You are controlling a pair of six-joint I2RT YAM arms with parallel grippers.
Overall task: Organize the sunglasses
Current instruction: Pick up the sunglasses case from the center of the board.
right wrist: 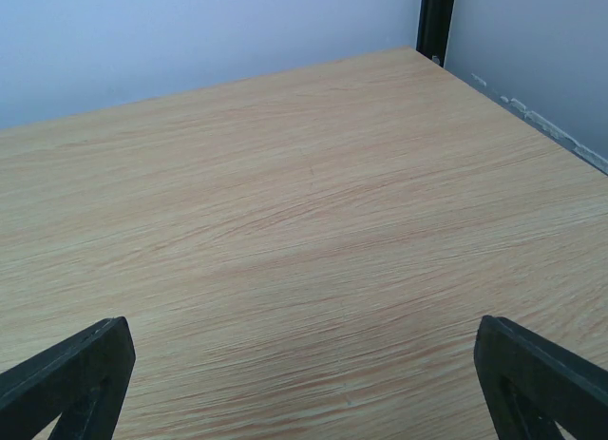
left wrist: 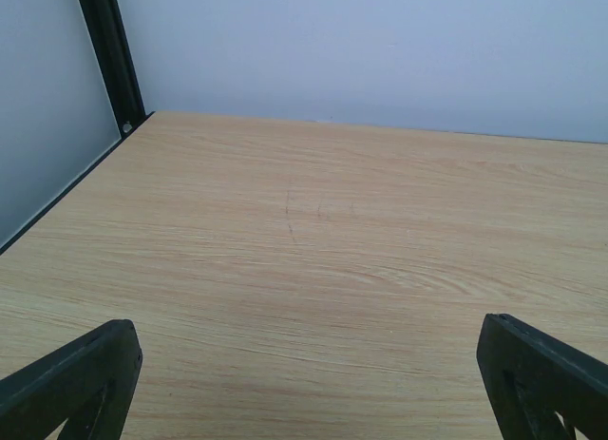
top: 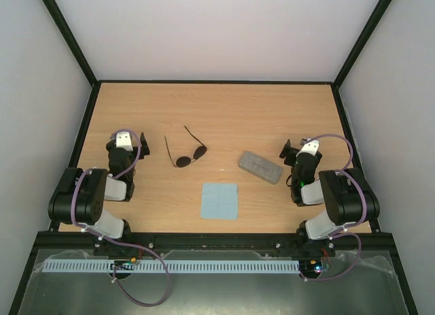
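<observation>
- We see the sunglasses (top: 185, 154) lying on the wooden table (top: 231, 104), left of centre, with both thin arms unfolded and pointing toward the far wall.
- Their two dark round lenses face the near side, and the pair sits at a slant.
- Nothing touches them. They lie between the left gripper (top: 129, 134) and a grey rectangular case (top: 260, 167), nearer the left gripper.
- The case lies closed and skewed, just left of the right gripper (top: 296, 146) and well apart from the sunglasses.
- A light blue square cloth (top: 219, 201) lies flat close to the near edge, in front of the gap between sunglasses and case, touching neither.
- The left gripper stands spread wide and holds nothing: in its wrist view we see the two dark fingers (left wrist: 76, 383) at opposite lower corners, with wood grain between them.
- The right gripper is likewise spread wide and empty-handed, its fingers (right wrist: 541, 378) at the frame's lower corners over the tabletop.
- Both arms sit folded low near their bases, one at each side of the table.
</observation>
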